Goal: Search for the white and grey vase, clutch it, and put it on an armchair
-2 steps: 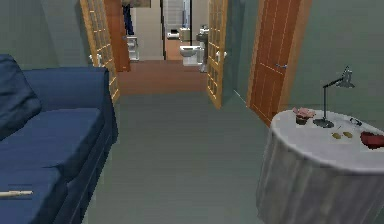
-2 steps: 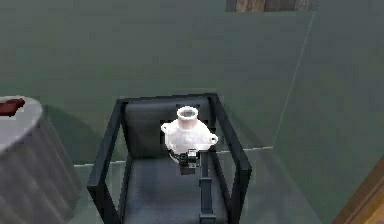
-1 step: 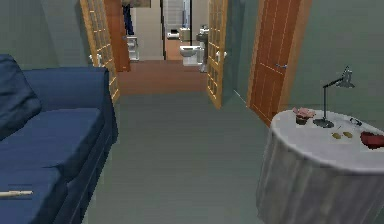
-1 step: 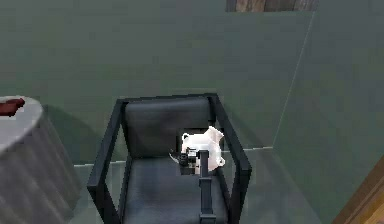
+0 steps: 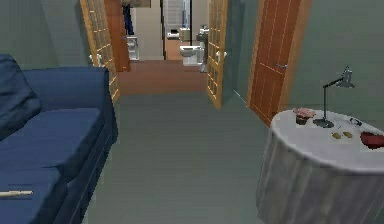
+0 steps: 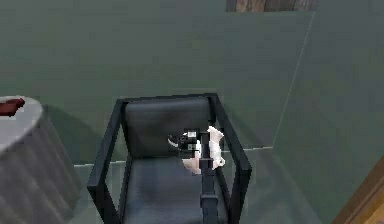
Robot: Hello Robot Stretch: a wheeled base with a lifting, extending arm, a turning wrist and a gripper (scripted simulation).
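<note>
My dark square arm (image 6: 206, 195) rises from the near edge of the arm side view and reaches over a dark armchair with a black frame and a grey-blue padded seat (image 6: 150, 190). At the far end of the arm are two small white squares (image 6: 212, 142). Just left of them is my gripper (image 6: 183, 141), in front of the low part of the chair's back. A small white and grey shape (image 6: 192, 162), which may be the vase, is just beside the gripper and above the seat. I cannot tell if it rests on the cushion or hangs from my fingers, so I cannot tell whether I hold anything, and the state of the fingers is also not clear to me.

Left of the armchair stands a round table covered with a grey cloth (image 6: 35, 165), with a dark red thing (image 6: 10, 103) on top.

In the forward view a blue fabric sofa (image 5: 50, 130) is at the near left, and a round grey-clothed table is at the near right. On it stand a thin dark desk lamp (image 5: 328, 100) and a red bowl (image 5: 372, 139). Farther away are an orange wooden door (image 5: 272, 60) on the right and an open glazed double door (image 5: 215, 55) in the middle.
</note>
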